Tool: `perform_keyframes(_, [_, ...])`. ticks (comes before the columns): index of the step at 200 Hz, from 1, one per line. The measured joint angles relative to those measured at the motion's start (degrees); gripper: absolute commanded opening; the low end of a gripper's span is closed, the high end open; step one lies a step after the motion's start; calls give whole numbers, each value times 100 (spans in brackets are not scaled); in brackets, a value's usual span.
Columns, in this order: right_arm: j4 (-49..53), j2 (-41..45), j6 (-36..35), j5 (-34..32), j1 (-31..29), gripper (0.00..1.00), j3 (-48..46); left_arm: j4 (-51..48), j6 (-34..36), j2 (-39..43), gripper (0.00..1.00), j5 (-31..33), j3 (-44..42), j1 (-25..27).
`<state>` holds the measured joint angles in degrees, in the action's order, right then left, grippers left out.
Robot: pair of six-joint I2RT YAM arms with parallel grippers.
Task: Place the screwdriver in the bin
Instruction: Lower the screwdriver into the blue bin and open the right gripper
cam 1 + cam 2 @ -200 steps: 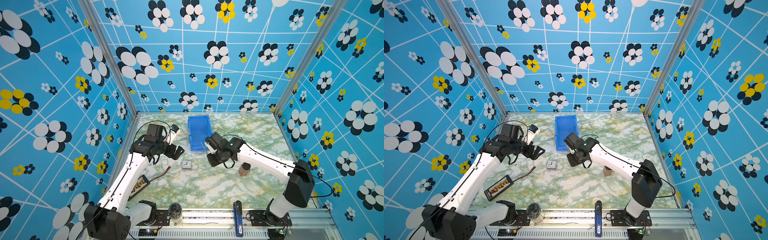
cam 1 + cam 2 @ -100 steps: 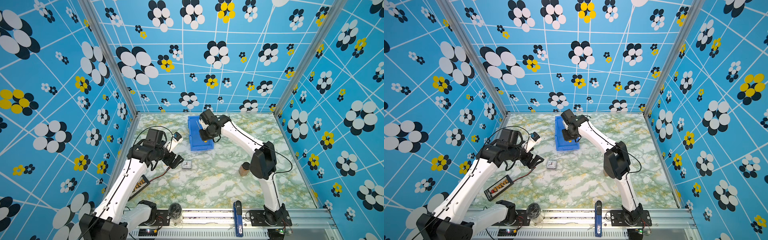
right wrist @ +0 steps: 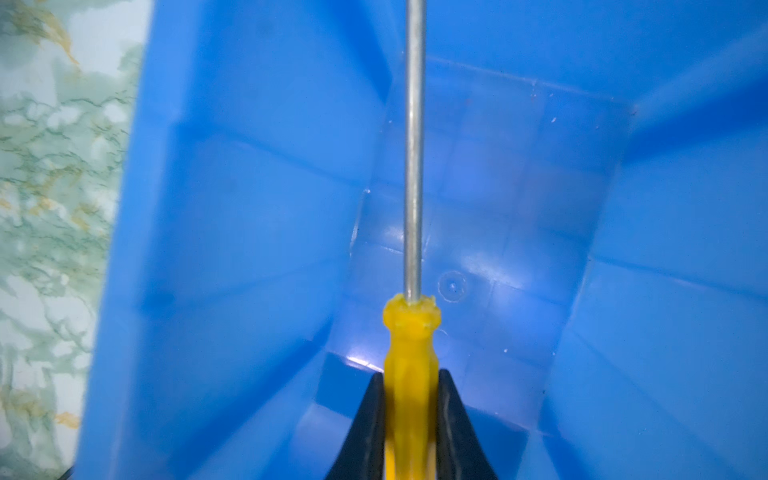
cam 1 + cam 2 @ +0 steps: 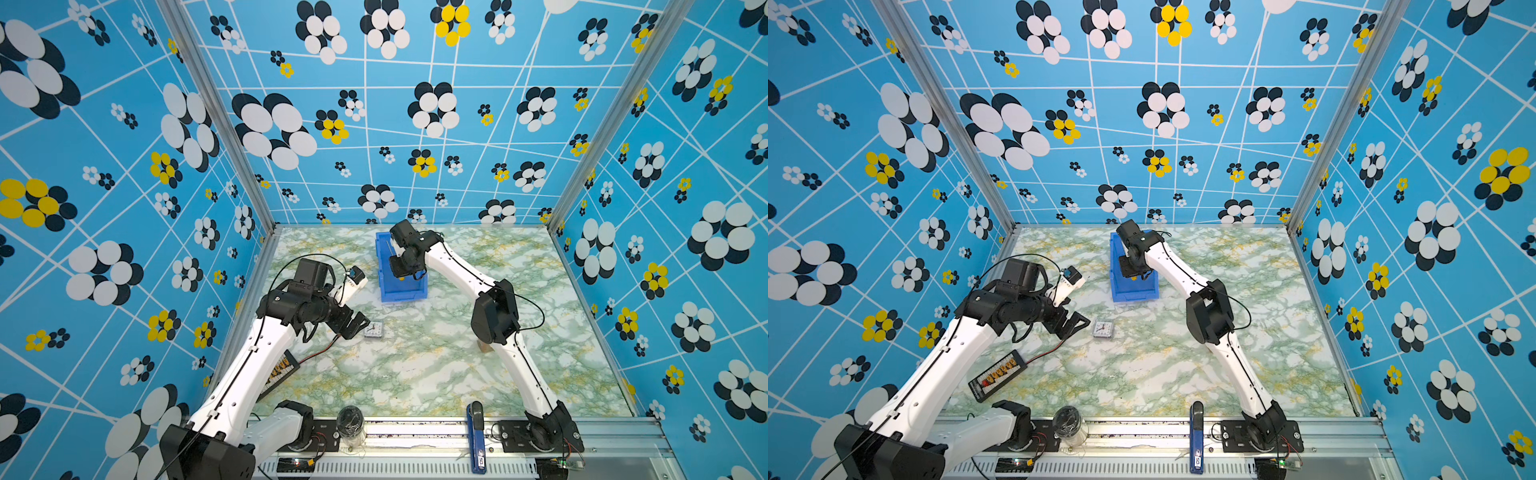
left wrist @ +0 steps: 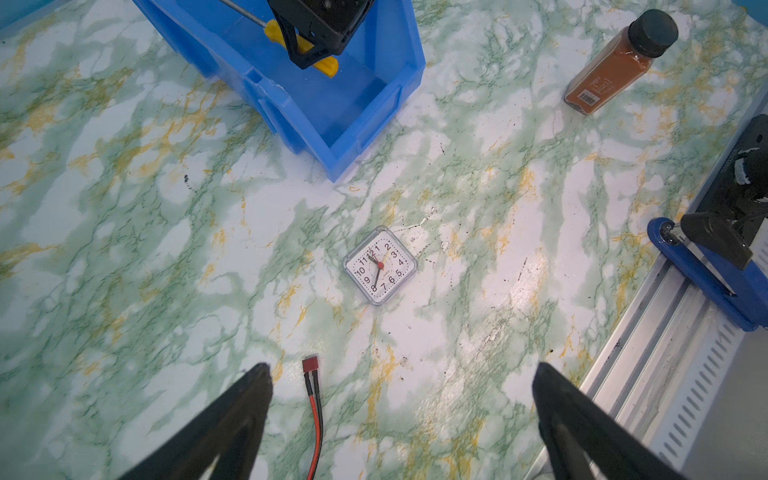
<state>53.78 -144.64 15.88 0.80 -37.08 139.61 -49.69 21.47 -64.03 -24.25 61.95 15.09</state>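
Observation:
The screwdriver [image 3: 410, 349] has a yellow handle and a thin metal shaft. My right gripper [image 3: 411, 376] is shut on the handle, and the shaft points along the inside of the blue bin [image 3: 249, 208]. In both top views the right gripper [image 4: 404, 266] hangs inside the bin [image 4: 405, 293], above its floor. The left wrist view shows the handle [image 5: 326, 66] sticking out below the right gripper's fingers [image 5: 309, 52], over the bin [image 5: 374, 95]. My left gripper [image 5: 403, 372] is open and empty above the table, near the clock.
A small square clock [image 5: 380, 266] lies in front of the bin, with a red-and-black wire [image 5: 313, 399] by the left gripper [image 4: 353, 326]. A brown spice bottle [image 5: 615, 66] stands right of the bin. A black battery board [image 4: 996, 376], a glass jar [image 4: 351, 422] and a blue-black tool [image 4: 476, 436] sit near the front rail.
My right arm has swung from mid-table back over the bin, carrying the screwdriver, and now sits lower inside it. The left gripper drifted a little toward the clock.

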Motion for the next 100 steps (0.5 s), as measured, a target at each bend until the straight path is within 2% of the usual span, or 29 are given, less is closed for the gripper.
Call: perform_keyframes(100, [-20,-411,129,72,0,24,17,181,-286,-70,99,-48,2,0])
